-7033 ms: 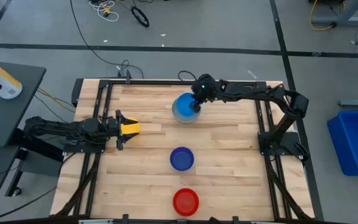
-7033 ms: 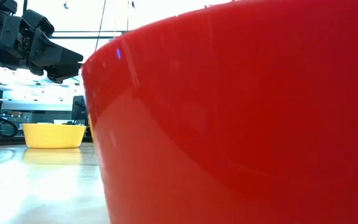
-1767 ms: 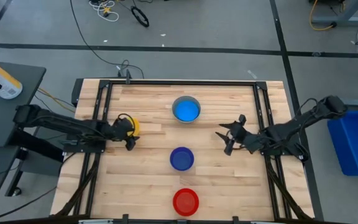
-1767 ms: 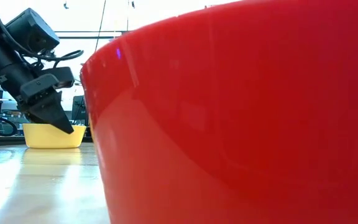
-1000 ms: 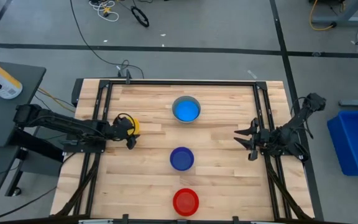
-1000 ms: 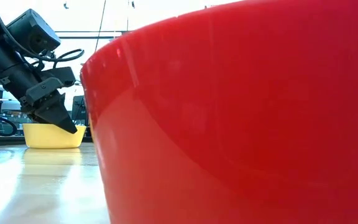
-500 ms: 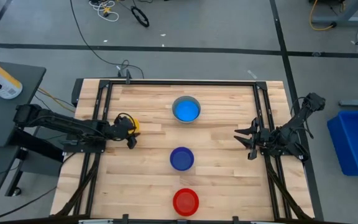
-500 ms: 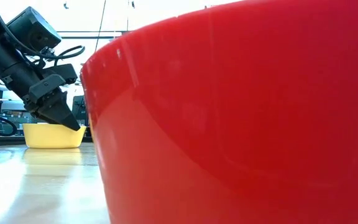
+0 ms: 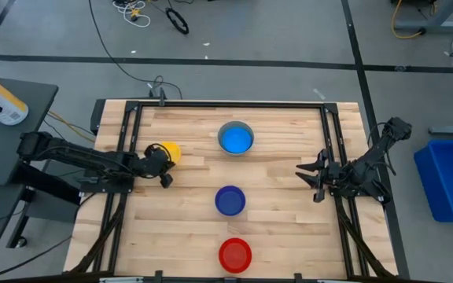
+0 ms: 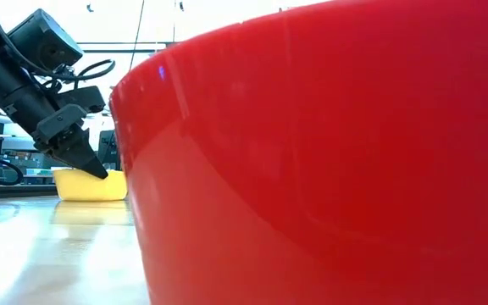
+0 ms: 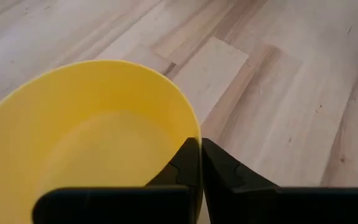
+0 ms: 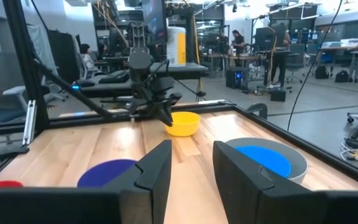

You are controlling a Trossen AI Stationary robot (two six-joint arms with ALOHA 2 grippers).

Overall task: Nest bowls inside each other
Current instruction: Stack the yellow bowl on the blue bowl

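Note:
The yellow bowl (image 9: 169, 149) stands at the table's left, and my left gripper (image 9: 163, 160) is shut on its rim. In the left wrist view the yellow bowl (image 11: 92, 137) takes up the lower left of the picture. The light blue bowl (image 9: 235, 140) sits inside the grey bowl (image 9: 235, 124) at the far middle. The dark blue bowl (image 9: 230, 200) and the red bowl (image 9: 235, 255) rest on their bases nearer the front edge. My right gripper (image 9: 307, 182) hangs open at the table's right edge, touching nothing. My left gripper pinches the yellow bowl's rim (image 11: 194, 133) on the side toward the table's near edge, with one finger (image 11: 182, 167) inside the bowl and the other finger (image 11: 232, 177) outside. The fingers slant down from the table's left. The bowl's base seems to stay on the table.
The red bowl (image 10: 312, 152) stands right in front of the low camera and blocks most of that view. Black frame rails (image 9: 124, 157) run along the table's left and right sides. Bare wood lies between the yellow bowl and the grey bowl.
My left gripper has shut on the yellow bowl's rim. The bowl has slid a little toward the table's far right as the fingers shut, and more of it now shows past the gripper from above.

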